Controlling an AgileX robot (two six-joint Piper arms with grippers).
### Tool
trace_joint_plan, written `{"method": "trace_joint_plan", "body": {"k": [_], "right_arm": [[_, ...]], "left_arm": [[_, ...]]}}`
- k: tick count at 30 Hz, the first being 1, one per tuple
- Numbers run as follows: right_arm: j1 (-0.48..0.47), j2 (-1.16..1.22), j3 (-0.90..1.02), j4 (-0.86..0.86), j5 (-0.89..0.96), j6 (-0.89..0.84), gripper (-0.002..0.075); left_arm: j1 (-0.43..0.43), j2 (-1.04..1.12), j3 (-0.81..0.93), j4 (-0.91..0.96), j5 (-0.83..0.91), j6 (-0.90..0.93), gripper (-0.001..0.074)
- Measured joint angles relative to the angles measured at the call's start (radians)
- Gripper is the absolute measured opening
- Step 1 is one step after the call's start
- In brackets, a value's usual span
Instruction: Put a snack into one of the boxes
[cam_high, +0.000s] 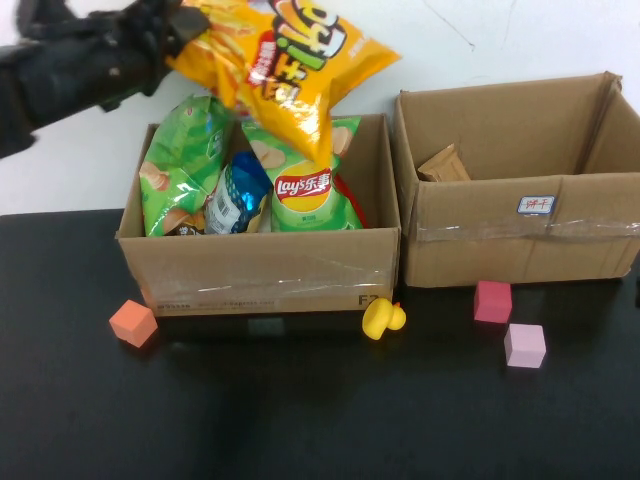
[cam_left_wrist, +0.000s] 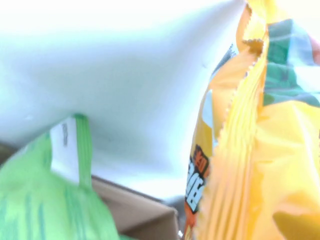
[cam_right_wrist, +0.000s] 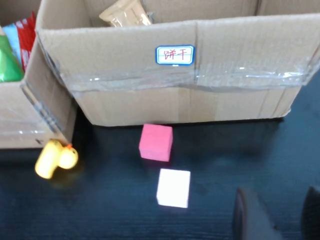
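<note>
- The left gripper (cam_high: 172, 30) is up at the far left of the high view, above the back of the left box (cam_high: 260, 268). Its dark arm blurs into one mass, so the fingers cannot be picked out singly, but they are closed on the top edge of a yellow chip bag (cam_high: 290, 60), which hangs tilted over that box.
- In the left wrist view the bag's crimped seam (cam_left_wrist: 240, 125) fills the right part of the frame; the fingers themselves are hidden.
- The left box already holds green chip bags (cam_high: 185, 165) and a blue packet (cam_high: 238, 195), partly covered by the hanging bag.
- The right box (cam_high: 520, 235), with a small white label (cam_high: 537, 205), holds a brown packet (cam_high: 445, 165), mostly hidden by the box wall.
- The right gripper (cam_right_wrist: 275, 215) sits well above the dark table (cam_high: 300, 410) in front of the right box; only two dark finger tips show, cut off at the frame edge, with a gap between them and nothing held.
- An orange cube (cam_high: 133, 323), a yellow duck (cam_high: 382, 318), a pink cube (cam_high: 492, 301) and a pale cube (cam_high: 525, 345) lie on the table.
</note>
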Motion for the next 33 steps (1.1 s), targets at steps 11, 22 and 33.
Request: {"method": "trace_joint_plan", "body": {"k": [11, 22, 33], "right_arm": [[0.0, 0.0, 0.0, 0.053, 0.044, -0.105, 0.0199], [0.0, 0.0, 0.0, 0.096, 0.081, -0.15, 0.0153], [0.0, 0.0, -0.006, 0.199, 0.207, -0.393, 0.0113]], "left_arm": [[-0.029, 0.275, -0.29, 0.147, 0.188, 0.213, 0.065], [-0.032, 0.217, -0.439, 0.619, 0.178, 0.074, 0.0561], [-0.014, 0.052, -0.443, 0.894, 0.208, -0.075, 0.0128]]}}
